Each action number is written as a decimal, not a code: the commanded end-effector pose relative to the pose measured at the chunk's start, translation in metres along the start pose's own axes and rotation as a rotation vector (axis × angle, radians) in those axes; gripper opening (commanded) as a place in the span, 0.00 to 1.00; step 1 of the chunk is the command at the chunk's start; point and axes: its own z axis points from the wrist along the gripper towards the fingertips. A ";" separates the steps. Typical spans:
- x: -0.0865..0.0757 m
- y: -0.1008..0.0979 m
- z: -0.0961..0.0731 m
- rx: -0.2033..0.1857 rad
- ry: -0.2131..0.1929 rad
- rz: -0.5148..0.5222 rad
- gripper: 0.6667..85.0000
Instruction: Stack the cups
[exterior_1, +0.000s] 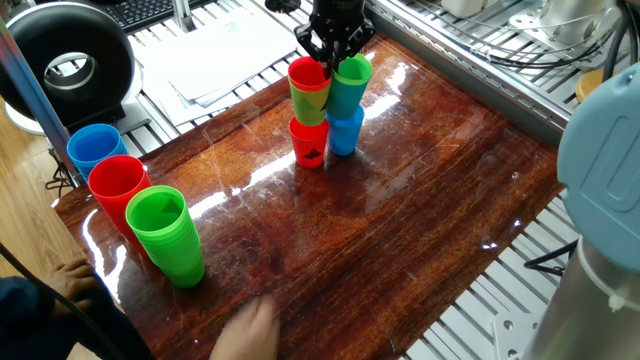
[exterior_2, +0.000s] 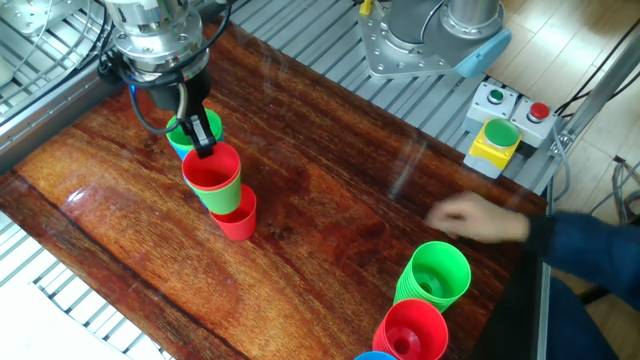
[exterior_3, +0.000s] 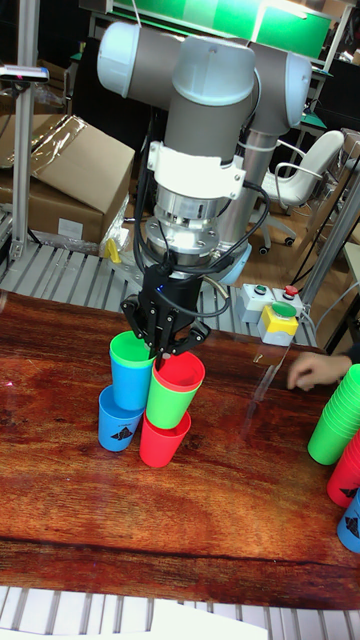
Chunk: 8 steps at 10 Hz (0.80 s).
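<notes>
The claw (exterior_3: 163, 347) hangs between two cup stacks (exterior_3: 165, 412).

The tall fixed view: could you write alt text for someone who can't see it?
A robot arm's gripper hangs over two small stacks of cups on a wooden table: red in green above red, beside green in blue above blue. A person's hand and tall cup piles sit at right.

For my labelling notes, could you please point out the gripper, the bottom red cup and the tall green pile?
gripper (exterior_3: 163, 352): tall fixed view, between its fingertips.
bottom red cup (exterior_1: 309, 147): one fixed view, its side wall.
tall green pile (exterior_2: 433, 276): the other fixed view, top cup's inside.
</notes>
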 end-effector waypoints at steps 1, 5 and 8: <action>0.000 -0.002 0.001 0.012 -0.005 0.000 0.01; -0.001 -0.004 0.006 0.016 -0.010 -0.005 0.01; -0.001 -0.004 0.008 0.018 -0.009 -0.009 0.01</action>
